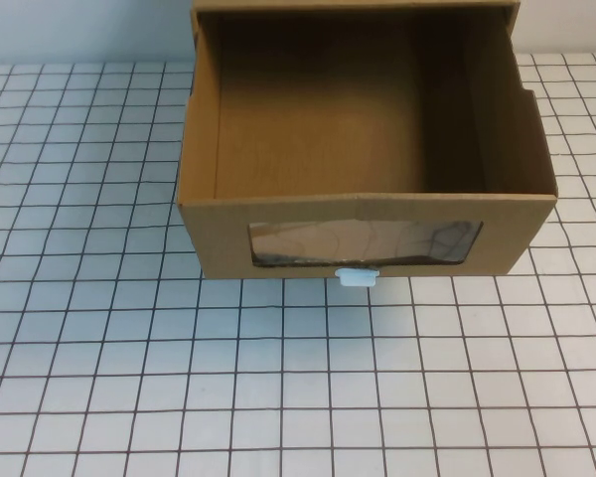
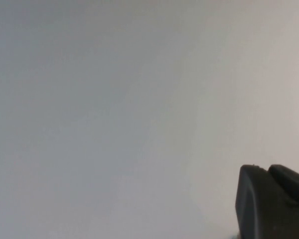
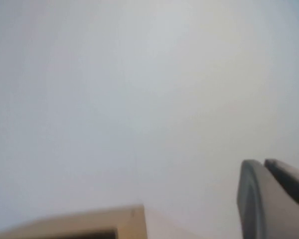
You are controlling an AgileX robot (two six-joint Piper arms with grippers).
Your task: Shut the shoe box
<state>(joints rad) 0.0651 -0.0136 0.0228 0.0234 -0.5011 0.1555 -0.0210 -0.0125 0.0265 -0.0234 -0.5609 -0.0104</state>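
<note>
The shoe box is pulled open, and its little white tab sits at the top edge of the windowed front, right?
Not quite. In the high view the shoe box is open, but its white tab sits at the front's lower edge, below the window.

- Your shoe box (image 1: 219, 238) was plain brown cardboard, darker brown inside the open drawer.
- Its clear window (image 1: 366, 243) showed brownish-grey reflections.
- The pull tab (image 1: 358, 277) at the front's lower edge was white.
- Your desk (image 1: 278, 397) was white with a grid of thin dark lines.
- Your left gripper (image 2: 274, 204), before a pale grey backdrop, was black.
- Your right gripper (image 3: 274, 199), above a tan cardboard edge (image 3: 89, 224), looked dark grey.
</note>
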